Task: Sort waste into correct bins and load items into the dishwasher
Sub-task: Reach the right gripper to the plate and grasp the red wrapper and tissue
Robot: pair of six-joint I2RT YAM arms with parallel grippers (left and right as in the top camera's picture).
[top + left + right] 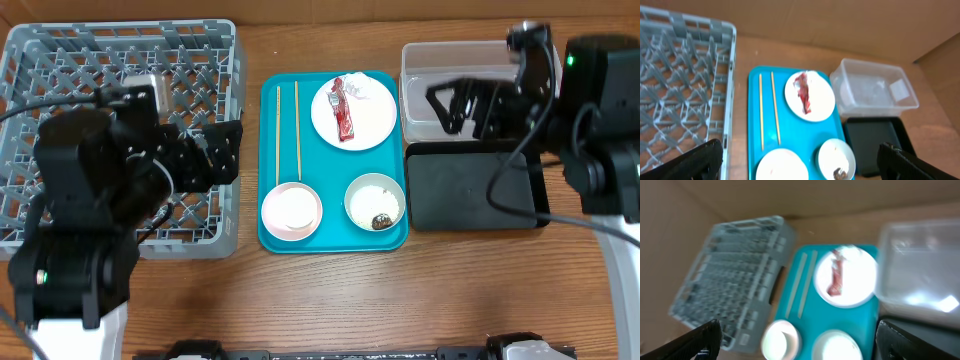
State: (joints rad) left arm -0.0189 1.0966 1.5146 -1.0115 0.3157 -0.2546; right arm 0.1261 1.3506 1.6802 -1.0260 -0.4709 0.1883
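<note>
A teal tray (330, 232) holds a white plate (368, 122) with a red wrapper (343, 108) and a white tissue (358, 88), two chopsticks (287, 130), a pale bowl (291, 210) and a white bowl (368, 196) with a brown lump (381, 222). The grey dish rack (120, 60) lies at the left, the clear tub (425, 60) and black tray (470, 190) at the right. My left gripper (222, 150) is open and empty over the rack's right edge. My right gripper (455, 105) is open and empty over the clear tub.
The left wrist view shows the plate (822, 100), chopsticks (767, 110), clear tub (875, 90), black tray (880, 145) and rack (680, 80). The right wrist view shows them blurred: rack (735, 265), plate (857, 275), tub (920, 270).
</note>
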